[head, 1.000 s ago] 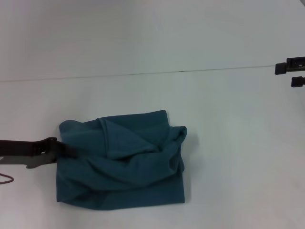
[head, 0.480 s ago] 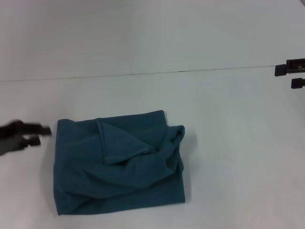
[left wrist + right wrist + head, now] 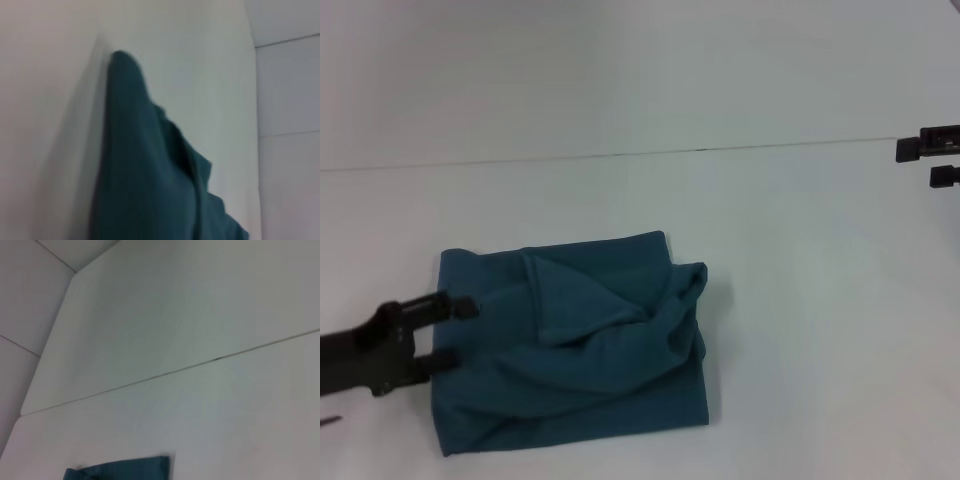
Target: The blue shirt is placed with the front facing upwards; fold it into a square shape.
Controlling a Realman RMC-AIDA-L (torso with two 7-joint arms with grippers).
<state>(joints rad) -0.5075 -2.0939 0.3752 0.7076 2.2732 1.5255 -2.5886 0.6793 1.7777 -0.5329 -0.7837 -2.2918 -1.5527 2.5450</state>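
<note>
The blue shirt (image 3: pixel 582 372) lies on the white table as a rumpled, roughly square bundle, with loose folds bunched toward its right side. My left gripper (image 3: pixel 453 333) comes in from the left and stands open at the shirt's left edge, one finger (image 3: pixel 448 305) over the cloth near the upper corner, the other lower down. The left wrist view shows the shirt (image 3: pixel 140 175) close up along its edge. My right gripper (image 3: pixel 933 160) is parked open at the far right, well away from the cloth. Only a strip of the shirt (image 3: pixel 120 469) shows in the right wrist view.
A thin seam (image 3: pixel 620 153) runs across the white table (image 3: pixel 800 300) behind the shirt. The table's far corner and edge (image 3: pixel 75 277) show in the right wrist view, with floor beyond.
A second ago my left gripper was partway down the shirt's left edge. It drew back to the left, and now stands open lower on the left edge. The shirt's left side lies straighter.
</note>
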